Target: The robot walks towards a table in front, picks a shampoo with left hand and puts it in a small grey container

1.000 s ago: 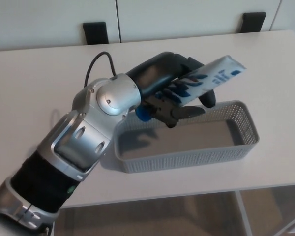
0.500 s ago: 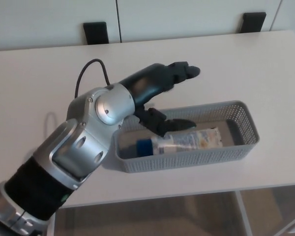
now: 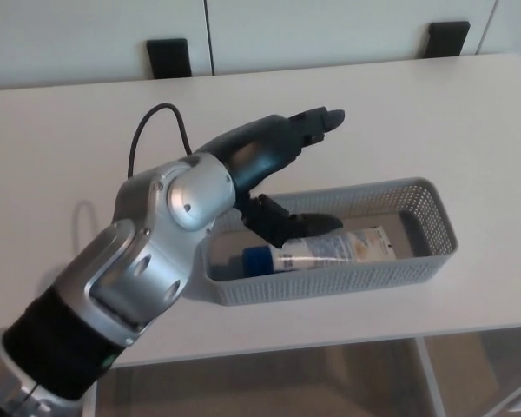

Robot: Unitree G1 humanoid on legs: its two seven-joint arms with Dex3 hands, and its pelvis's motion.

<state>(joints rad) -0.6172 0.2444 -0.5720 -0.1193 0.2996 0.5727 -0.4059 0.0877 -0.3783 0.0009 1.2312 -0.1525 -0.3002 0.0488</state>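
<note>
Nearest the camera, the left forearm (image 3: 148,261) comes in from the lower left and crosses the front edge of the table (image 3: 61,148), with floor showing below that edge. Just beyond the edge sits the grey basket (image 3: 434,261), long side across the view and close to the drop, so there is little room on its near side. The shampoo (image 3: 330,249) lies flat inside the basket along its length, its blue cap (image 3: 254,258) toward the robot's left end. I judge the placing itself done; what is left is only to lift the arm clear. The left hand (image 3: 273,169) hovers over the basket's left end, open and holding nothing: the two fingers reach out above the far rim, and the thumb hangs low over the tube near the cap, though I cannot tell if it touches. A black cable (image 3: 152,122) loops up from the wrist. Beyond it the tabletop is bare to the far edge, giving free space up and back. Two black fittings (image 3: 168,57) stand at the far edge against pale wall panels (image 3: 330,26). The right hand does not show.
</note>
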